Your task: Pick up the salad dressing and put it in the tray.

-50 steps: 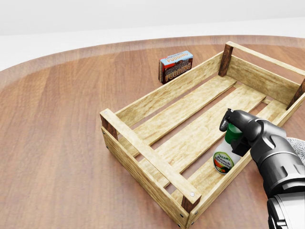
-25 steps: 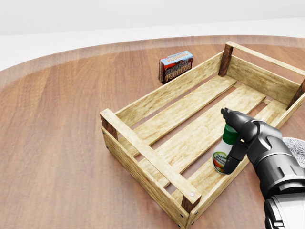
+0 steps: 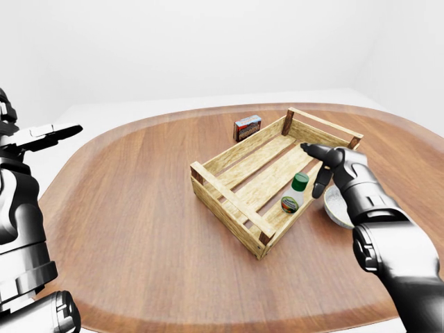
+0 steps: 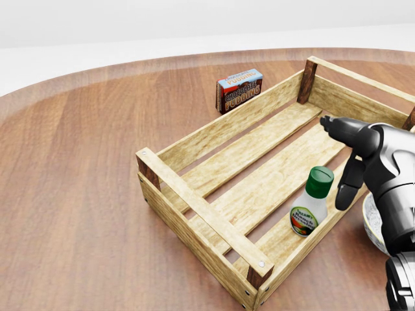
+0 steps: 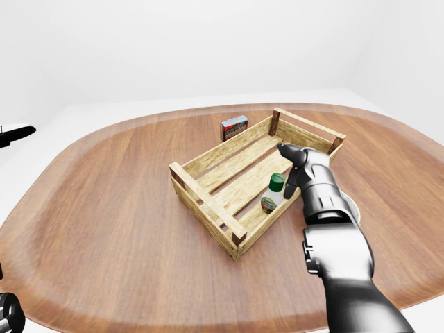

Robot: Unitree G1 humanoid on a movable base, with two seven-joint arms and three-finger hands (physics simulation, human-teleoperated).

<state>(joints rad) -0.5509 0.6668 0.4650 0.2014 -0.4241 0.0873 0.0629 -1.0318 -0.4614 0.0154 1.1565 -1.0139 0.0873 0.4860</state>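
The salad dressing (image 4: pixel 310 208) is a small white bottle with a green cap. It stands upright inside the wooden tray (image 4: pixel 194 206), at its lower right side against the long wall. My right hand (image 4: pixel 338 159) is open and empty, just right of and above the bottle's cap, not touching it. My left hand (image 3: pixel 50 134) is raised at the far left of the left-eye view, away from the table, with its fingers stretched out and nothing in them.
A chocolate pudding box (image 4: pixel 239 89) stands on the round wooden table (image 4: pixel 78 168) just beyond the tray's far long wall. A white bowl (image 3: pixel 336 206) sits beside the tray on the right, partly hidden by my right arm.
My right hand has opened, let go of the bottle and drawn back up and to the right. The bottle stays upright in the tray.
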